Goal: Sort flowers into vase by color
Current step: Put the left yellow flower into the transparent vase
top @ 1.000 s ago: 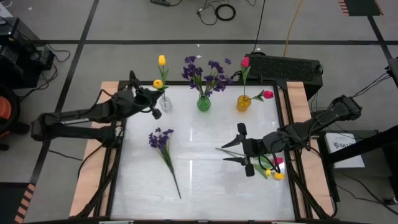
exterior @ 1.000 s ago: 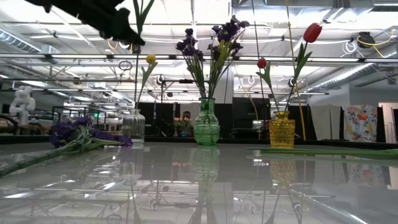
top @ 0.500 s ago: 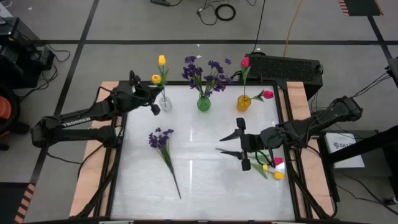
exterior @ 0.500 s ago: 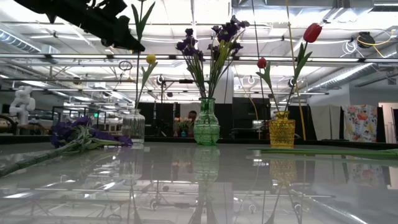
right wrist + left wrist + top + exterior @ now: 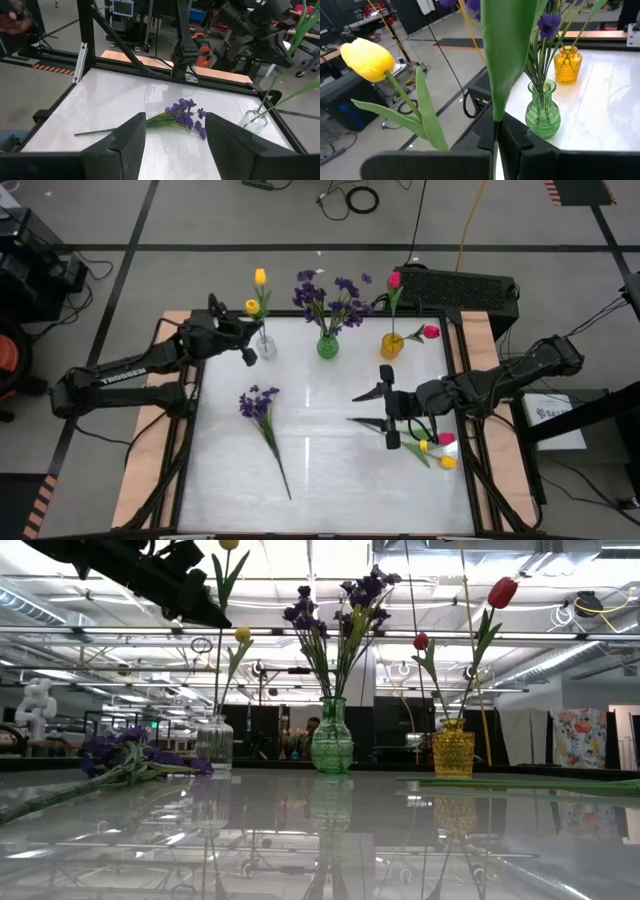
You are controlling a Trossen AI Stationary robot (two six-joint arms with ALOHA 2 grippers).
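My left gripper (image 5: 247, 346) (image 5: 195, 602) is shut on a yellow tulip (image 5: 251, 307) above the clear vase (image 5: 263, 346) (image 5: 214, 740). That vase also holds a second yellow tulip (image 5: 260, 276) (image 5: 367, 59). The green vase (image 5: 327, 346) holds purple blossoms, and the amber vase (image 5: 392, 345) holds two pink-red tulips. A purple bunch (image 5: 262, 409) (image 5: 182, 114) lies flat on the table's left half. A yellow and a pink tulip (image 5: 445, 452) lie near the right edge. My right gripper (image 5: 385, 418) (image 5: 175, 125) is open over the table's right half and touches nothing. My left gripper pinches the yellow tulip between its two fingers at a green leaf on the stem (image 5: 495, 117), below the bud. The fingers come roughly level from the table's left side, across the stem. The tulip stands upright, and its stem runs down to the clear vase's mouth (image 5: 216, 718).
The three vases stand in a row along the far edge. A black box (image 5: 460, 288) sits beyond the far right corner. Wooden rails (image 5: 152, 430) frame the white table's sides. Bare table shows in the middle and toward the near edge.
My left gripper has moved slightly toward the far edge, and the held yellow tulip has come lower, its bud now showing at the top of the low view. My right gripper, still open, has shifted a little toward the far edge.
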